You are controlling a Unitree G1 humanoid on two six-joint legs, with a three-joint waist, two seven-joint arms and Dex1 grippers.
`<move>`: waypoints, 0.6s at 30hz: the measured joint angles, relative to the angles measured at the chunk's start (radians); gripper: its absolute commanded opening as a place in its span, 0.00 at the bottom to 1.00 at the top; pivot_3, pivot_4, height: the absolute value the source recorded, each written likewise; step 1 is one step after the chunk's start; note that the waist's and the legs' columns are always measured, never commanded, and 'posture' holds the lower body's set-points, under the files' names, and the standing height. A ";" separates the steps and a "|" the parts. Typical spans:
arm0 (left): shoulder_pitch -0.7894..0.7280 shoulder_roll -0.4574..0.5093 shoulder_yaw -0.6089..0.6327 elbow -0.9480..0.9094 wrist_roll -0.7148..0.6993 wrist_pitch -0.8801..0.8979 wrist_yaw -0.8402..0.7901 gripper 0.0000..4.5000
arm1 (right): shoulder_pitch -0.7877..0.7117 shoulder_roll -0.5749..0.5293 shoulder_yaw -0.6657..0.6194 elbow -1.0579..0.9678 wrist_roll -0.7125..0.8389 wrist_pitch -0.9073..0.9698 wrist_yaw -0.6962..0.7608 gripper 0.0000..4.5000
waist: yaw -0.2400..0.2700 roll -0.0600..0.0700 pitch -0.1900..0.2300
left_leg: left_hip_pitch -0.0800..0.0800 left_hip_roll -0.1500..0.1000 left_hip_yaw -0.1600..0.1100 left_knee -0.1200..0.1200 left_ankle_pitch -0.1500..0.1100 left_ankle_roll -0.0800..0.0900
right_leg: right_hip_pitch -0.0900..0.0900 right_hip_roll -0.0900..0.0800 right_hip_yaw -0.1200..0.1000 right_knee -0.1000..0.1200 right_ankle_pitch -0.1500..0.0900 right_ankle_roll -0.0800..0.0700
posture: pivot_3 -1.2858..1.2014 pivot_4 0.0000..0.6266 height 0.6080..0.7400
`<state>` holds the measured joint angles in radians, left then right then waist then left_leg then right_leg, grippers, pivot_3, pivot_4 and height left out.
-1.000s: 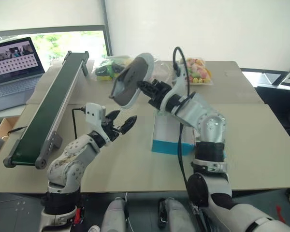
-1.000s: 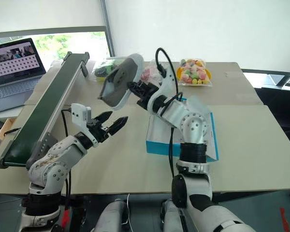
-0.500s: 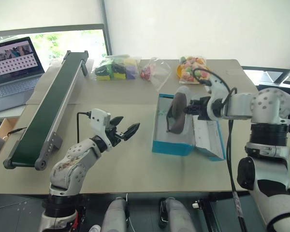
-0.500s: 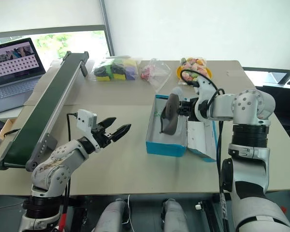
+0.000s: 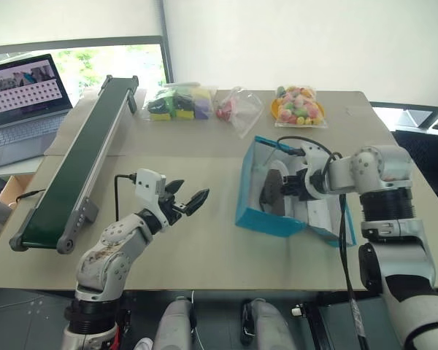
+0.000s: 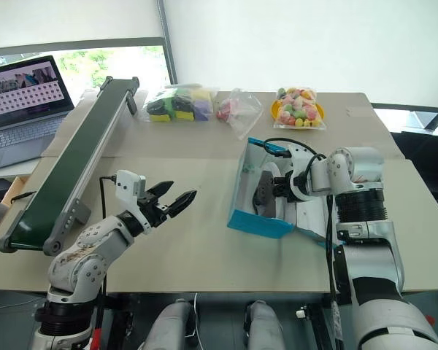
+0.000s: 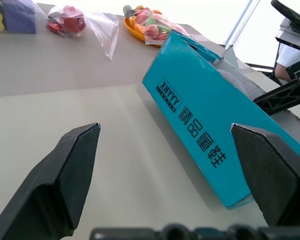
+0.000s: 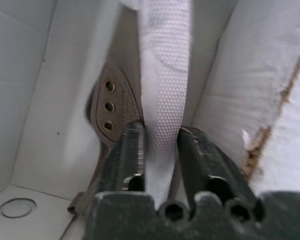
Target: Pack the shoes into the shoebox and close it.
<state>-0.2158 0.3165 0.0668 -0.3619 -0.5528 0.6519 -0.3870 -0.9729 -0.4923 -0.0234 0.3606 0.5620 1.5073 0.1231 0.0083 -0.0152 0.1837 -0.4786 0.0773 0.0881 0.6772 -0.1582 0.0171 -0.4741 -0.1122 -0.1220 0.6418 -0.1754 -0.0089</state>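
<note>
Fingers of my right gripper [image 8: 157, 145] sit on either side of the shoe's pale sole edge, close against it, though I cannot tell whether they grip it or are letting go. A second ago this shoe [image 5: 271, 192] hung high over the counter [image 5: 204, 240] in my right hand; now it is down inside the shoebox [image 5: 266, 217], standing on its side against the white inner wall. That puts one shoe in the box, by my reckoning; I see no second shoe, and the lid [image 5: 323, 216] lies open beside it, not yet closed.

My left gripper [image 5: 187, 203] hovers above the bare counter, well apart from the box, fingers [image 7: 70, 175] spread wide and empty.

The right wrist view shows the eyelets and sole inside the box. The left wrist view shows the box's turquoise side, slanting across the picture.
</note>
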 measured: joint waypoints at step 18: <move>-0.035 0.002 0.200 0.131 0.094 -0.137 0.155 1.00 | -0.061 0.018 0.149 -0.440 -0.125 -0.404 0.248 0.67 | 0.000 0.001 0.001 | 0.000 0.002 0.000 0.000 0.000 0.000 | -0.001 0.002 -0.001 0.000 0.000 0.000 | 0.52 0.24 0.55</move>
<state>-0.2505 0.3188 0.2670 -0.2305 -0.4584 0.5145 -0.2321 -1.0335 -0.4746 0.1258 -0.0791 0.4368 1.1029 0.3714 0.0079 -0.0141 0.1844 -0.4787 0.0792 0.0878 0.6769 -0.1585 0.0166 -0.4747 -0.1104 -0.1225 0.6419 -0.1755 -0.0088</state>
